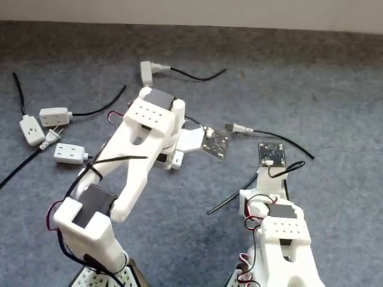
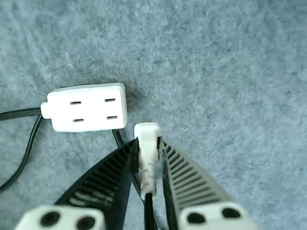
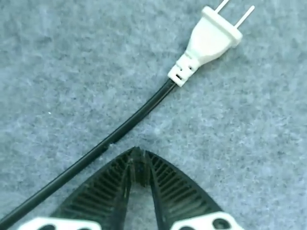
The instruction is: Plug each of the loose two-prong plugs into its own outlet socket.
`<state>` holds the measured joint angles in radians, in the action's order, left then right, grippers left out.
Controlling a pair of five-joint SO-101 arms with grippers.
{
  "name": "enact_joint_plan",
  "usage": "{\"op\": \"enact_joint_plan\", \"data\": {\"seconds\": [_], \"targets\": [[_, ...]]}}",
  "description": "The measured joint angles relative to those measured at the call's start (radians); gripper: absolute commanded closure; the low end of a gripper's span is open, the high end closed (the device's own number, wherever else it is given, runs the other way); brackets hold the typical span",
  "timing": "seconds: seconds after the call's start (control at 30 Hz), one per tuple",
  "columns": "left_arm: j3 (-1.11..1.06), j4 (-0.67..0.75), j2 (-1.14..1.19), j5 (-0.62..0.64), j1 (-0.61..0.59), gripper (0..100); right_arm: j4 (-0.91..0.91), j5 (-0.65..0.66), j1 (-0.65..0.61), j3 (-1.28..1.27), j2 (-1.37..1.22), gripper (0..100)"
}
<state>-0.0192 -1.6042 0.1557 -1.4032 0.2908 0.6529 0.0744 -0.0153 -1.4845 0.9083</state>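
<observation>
The left jaws clamp a plug [image 2: 147, 143] just beside the outlet socket [image 2: 86, 107] while the right jaws sit closed and empty, and misaligned prongs could shove the unheld socket aside.

- Held plug [image 2: 147, 158], clamped in left gripper [image 2: 147, 143]: no txt legible.
- Outlet socket [image 2: 86, 108], just ahead of left gripper: white face, slots only, no label or no. legible.
- Loose plug [image 3: 208, 36], ahead of right gripper [image 3: 139, 158]: no mark legible.
- Left wrist board [image 1: 215, 143] & right wrist board [image 1: 271, 154], above the grippers: print too small to read.
</observation>
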Motion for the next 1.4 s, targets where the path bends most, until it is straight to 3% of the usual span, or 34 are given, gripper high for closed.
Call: {"op": "enact_joint_plan", "data": {"seconds": [0.23,0.53,1.4], "targets": [[-0.002,-0.005,-0.044,0.000,-0.041,99,-0.002,0.000,0.000,0.000,0.000,99.1],[-0.026,0.199,0.020,0.000,-0.032,99,-0.051,0.000,-0.003,-0.011,0.000,99.1],[-0.035,0.210,0.035,0.000,0.038,99,-0.066,0.064,-0.005,-0.028,0.006,99.1]]}}
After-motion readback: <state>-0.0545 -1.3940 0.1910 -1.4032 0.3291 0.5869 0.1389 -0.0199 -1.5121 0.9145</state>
